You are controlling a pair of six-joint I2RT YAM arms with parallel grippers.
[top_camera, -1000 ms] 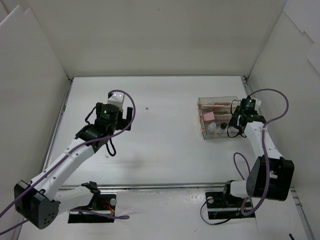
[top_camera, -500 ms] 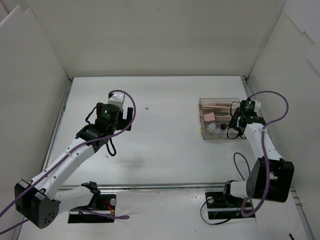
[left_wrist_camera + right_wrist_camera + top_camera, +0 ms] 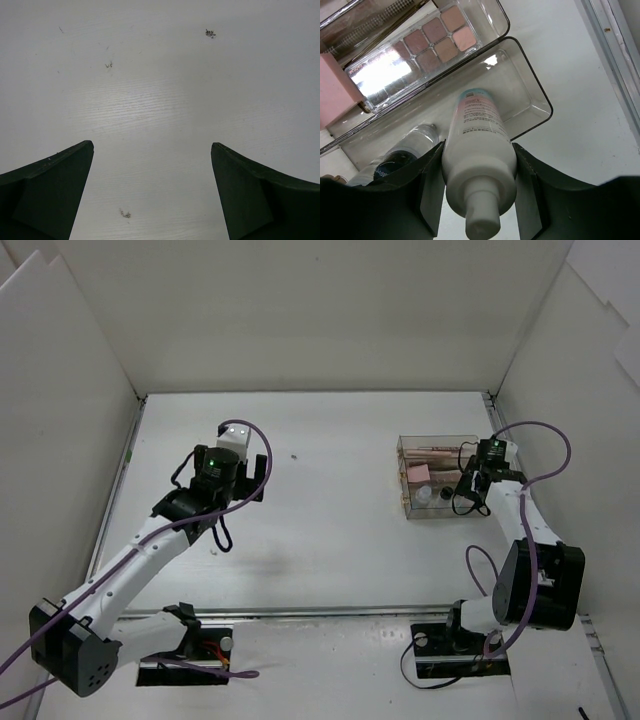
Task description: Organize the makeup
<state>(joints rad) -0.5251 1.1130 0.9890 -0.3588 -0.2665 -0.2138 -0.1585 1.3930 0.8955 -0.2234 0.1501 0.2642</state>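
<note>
My right gripper [image 3: 478, 165] is shut on a white and pink bottle [image 3: 479, 145], pump end toward the camera. The bottle's teal-edged far end points down into the front compartment of the clear acrylic box [image 3: 540, 97]. I cannot tell if it touches the floor. Two small clear bottles [image 3: 417, 137] lie in that compartment to the left. A brown palette [image 3: 427, 45] and a pink square [image 3: 335, 82] sit in the tier behind. In the top view the right gripper [image 3: 470, 485] is at the box's right end. My left gripper [image 3: 152, 150] is open over bare table.
The acrylic box [image 3: 437, 440] stands at the right of the table, close to the right wall. The table's metal edge rail [image 3: 615, 55] runs just right of the box. White walls enclose the table on three sides. The left arm [image 3: 215, 475] hovers at centre left.
My right gripper has dipped slightly with the bottle, and its arm has shifted a little. The left arm has not moved.
</note>
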